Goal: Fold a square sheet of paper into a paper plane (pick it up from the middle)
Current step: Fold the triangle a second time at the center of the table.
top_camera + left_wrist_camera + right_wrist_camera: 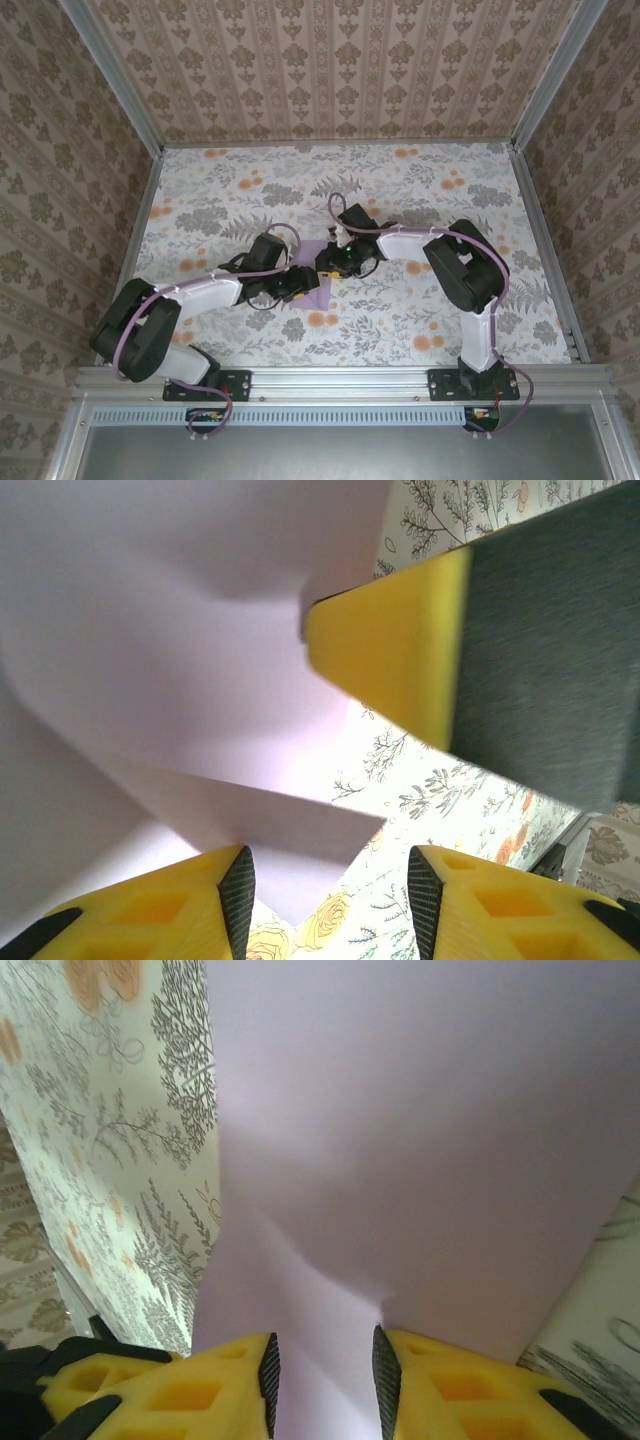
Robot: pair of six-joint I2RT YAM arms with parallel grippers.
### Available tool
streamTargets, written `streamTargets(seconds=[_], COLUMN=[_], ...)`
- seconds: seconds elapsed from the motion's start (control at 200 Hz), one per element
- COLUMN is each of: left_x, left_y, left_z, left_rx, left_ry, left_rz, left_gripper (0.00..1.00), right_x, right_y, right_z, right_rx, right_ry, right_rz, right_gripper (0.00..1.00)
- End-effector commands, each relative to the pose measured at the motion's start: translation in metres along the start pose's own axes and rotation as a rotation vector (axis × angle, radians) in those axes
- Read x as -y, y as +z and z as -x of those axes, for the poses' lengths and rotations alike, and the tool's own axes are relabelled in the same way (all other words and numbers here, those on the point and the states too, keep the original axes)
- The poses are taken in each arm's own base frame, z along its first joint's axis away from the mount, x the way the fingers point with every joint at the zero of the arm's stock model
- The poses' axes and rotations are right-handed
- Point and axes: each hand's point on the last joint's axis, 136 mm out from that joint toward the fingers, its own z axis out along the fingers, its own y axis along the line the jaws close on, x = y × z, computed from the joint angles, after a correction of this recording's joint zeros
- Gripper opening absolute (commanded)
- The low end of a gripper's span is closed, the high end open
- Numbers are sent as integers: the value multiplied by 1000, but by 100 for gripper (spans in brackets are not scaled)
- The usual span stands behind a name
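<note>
Jaws of both arms crowded over the square sheet of paper near the middle of the bench, hiding all but lilac patches on the far and near sides of the jaws. The sheet's edges ran out of frame in both wrist views, so its full shape could not be made out. The left jaws stood apart: floral cloth showed between the left fingers, and a folded corner of paper pointed into that gap from 11 o'clock. The right jaws stood apart too, with paper lying across the slit between the right fingers; whether the pads touched it could not be told.
</note>
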Motion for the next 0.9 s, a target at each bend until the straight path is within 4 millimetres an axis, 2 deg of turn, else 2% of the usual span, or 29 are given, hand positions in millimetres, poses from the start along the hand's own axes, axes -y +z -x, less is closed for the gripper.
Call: streamTargets(seconds=[0.0,0.22,0.365,0.565,0.715,0.895], left_x=[2,-2,0,-4,-6,5], left_y=[0,1,1,2,3,5], left_z=[10,11,13,12,11,11], left_rx=[30,35,35,30,25,25], left_ry=[7,1,8,1,-3,8], left_rz=[-2,12,10,19,20,-39], left_gripper=[45,34,34,27,27,27], right_x=[-20,-25,-11,5,18,29], right_y=[-19,-29,-26,-25,-23,-11], right_z=[0,-12,-12,-7,-5,-11], right_rx=[13,0,1,15,21,-16], right_ry=[-13,-71,-58,-57,-50,-22], right_rz=[79,120,45,-53,-120,-133], right_gripper=[38,43,42,37,34,32])
